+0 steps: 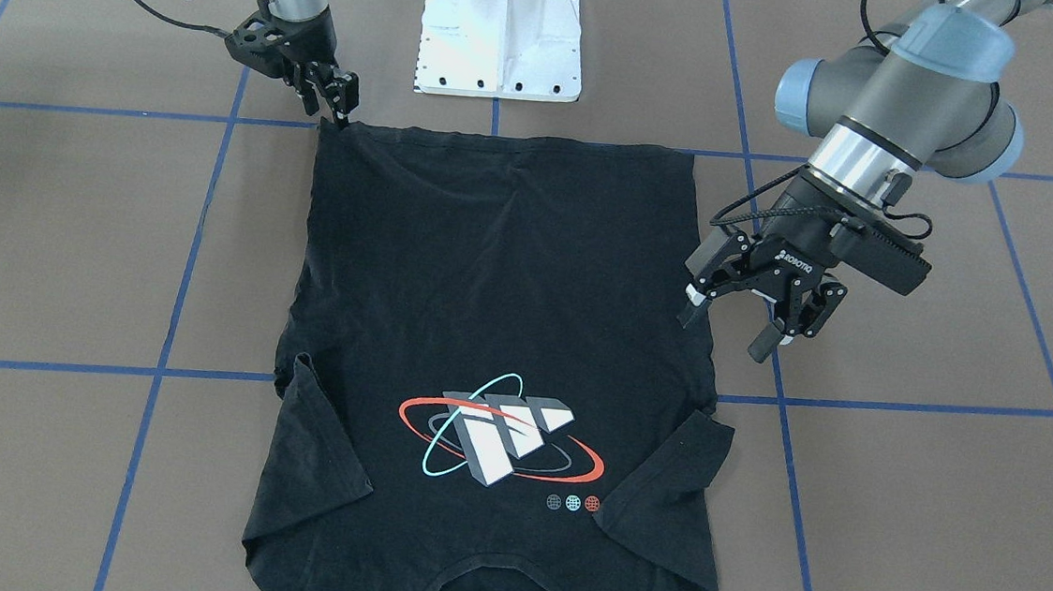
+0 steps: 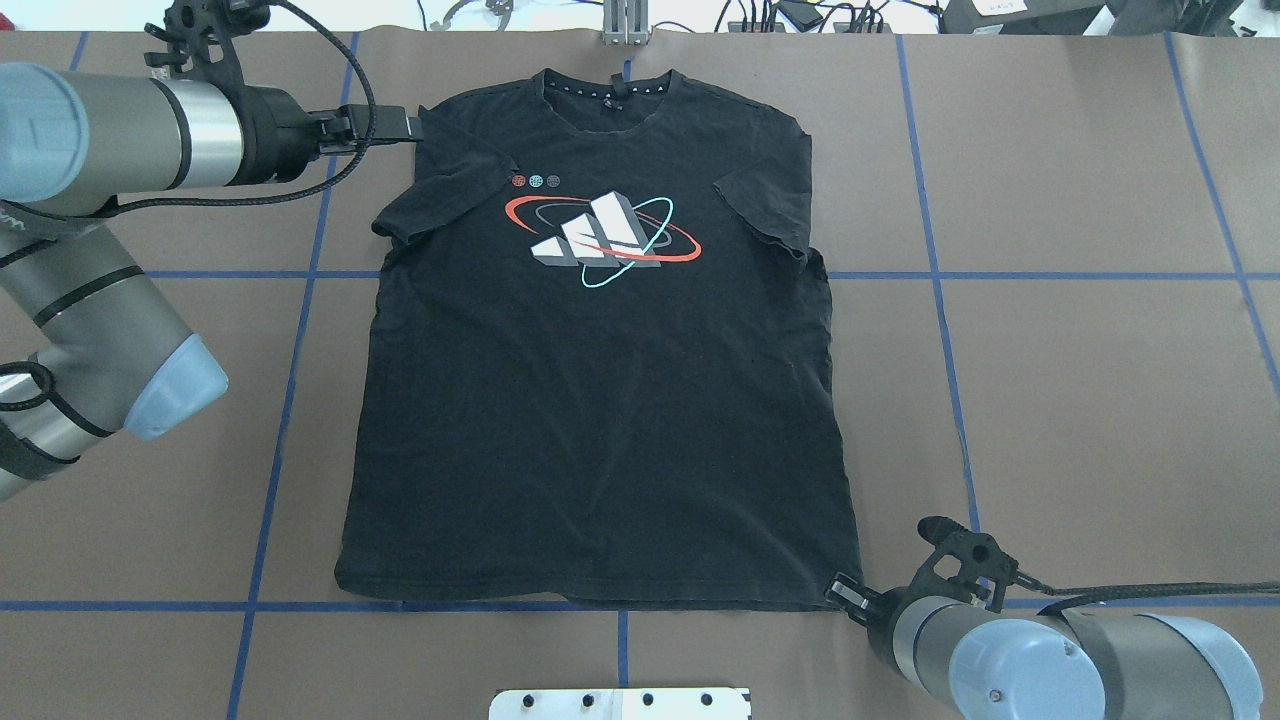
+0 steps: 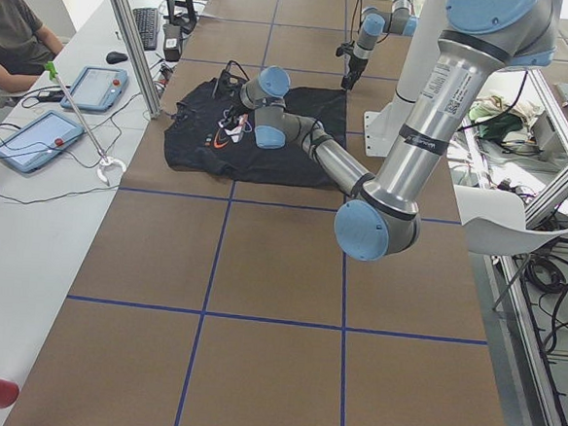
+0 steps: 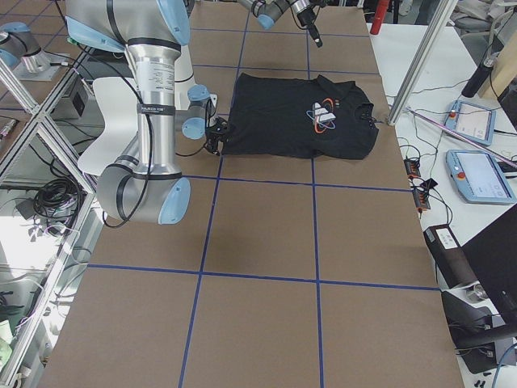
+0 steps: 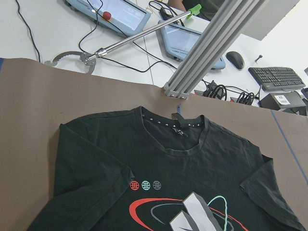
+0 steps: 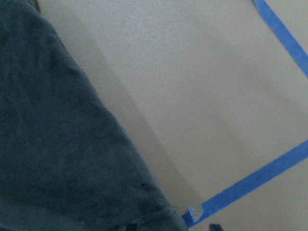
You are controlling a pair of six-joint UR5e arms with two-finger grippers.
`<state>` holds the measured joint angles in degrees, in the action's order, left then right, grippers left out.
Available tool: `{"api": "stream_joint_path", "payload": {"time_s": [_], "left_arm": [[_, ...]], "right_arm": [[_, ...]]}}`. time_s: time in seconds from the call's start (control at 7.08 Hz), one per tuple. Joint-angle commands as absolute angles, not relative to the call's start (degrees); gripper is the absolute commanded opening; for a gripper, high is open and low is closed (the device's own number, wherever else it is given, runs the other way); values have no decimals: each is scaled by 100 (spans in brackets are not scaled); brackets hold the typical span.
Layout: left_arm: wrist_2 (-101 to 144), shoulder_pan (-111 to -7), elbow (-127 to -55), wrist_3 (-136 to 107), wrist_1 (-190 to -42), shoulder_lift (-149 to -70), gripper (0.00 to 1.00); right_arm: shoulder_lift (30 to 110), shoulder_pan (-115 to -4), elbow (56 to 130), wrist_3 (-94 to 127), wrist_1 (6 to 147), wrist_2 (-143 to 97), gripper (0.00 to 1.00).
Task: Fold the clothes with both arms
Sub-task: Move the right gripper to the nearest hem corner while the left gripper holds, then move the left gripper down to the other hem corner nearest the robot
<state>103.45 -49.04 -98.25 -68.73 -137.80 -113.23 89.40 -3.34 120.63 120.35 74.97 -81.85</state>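
Black T-shirt (image 1: pixel 491 265) lies flat mid-frame on the bench (image 1: pixel 941 516); it should handle light and limp, best pinched at corners. Left gripper (image 1: pixel 729 328) hovers right of it, jaws spread. Right gripper (image 1: pixel 333 104) is at the upper-left hem corner; its jaws' state I cannot tell.

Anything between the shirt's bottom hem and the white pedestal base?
Nothing but bare brown table and a blue tape line between hem and base, in the front-facing view.

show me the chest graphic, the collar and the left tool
chest graphic (image 2: pixel 590 232), overhead view, on the white blocks
collar (image 2: pixel 585 88), overhead view, on the dotted inner back band
left tool (image 1: pixel 723 333), front-facing view, midway between its open fingertips
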Motion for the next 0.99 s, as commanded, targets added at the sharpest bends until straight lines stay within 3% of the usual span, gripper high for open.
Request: {"api": "stream_joint_path", "payload": {"time_s": [0.0,0.42,0.85], "left_arm": [[10345,-4904,-9844,-6873,-13773,-11320,100],[10345,-4896,-9844,-6873,-13781,-11285,100],[10371,-4529,-10272,-7924,-13746,-11224,99]], "right_arm": [[8930,-343,12093,12041,7497,-8183,1],[8921,-369,12146,12032,7497,-8279,0],[9419,-369,12865,12050,7515,-8297,0]]}}
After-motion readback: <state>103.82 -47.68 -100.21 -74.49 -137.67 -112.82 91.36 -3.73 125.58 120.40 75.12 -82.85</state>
